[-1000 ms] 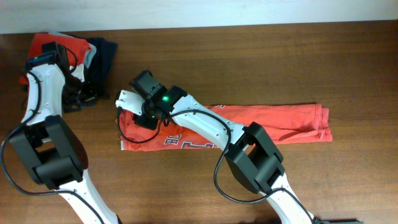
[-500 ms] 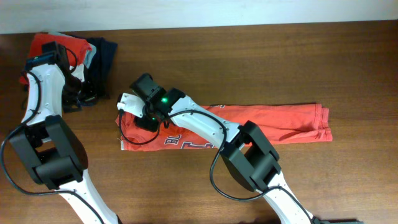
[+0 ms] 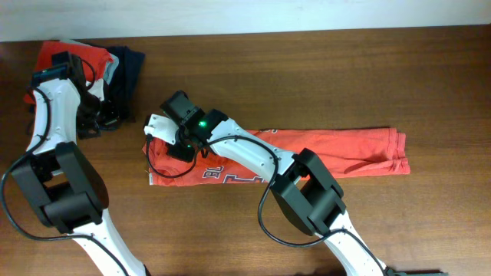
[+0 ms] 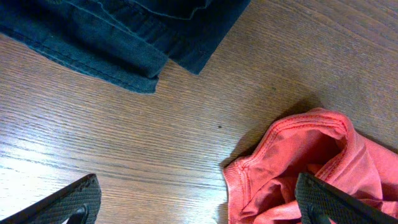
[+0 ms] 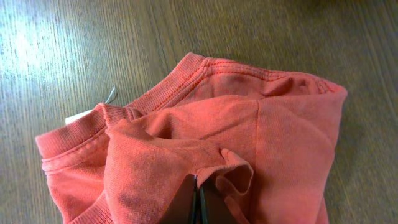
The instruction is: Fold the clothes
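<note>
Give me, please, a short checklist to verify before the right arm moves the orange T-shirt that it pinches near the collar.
1. Right gripper shut on the T-shirt: ok, it pinches a fold beside the collar.
2. Only one layer pinched: cannot tell.
3. Collar end flat: not ok, it is bunched.
4. Hem end flat on the table: ok.
5. Left gripper open, holding nothing: ok.
</note>
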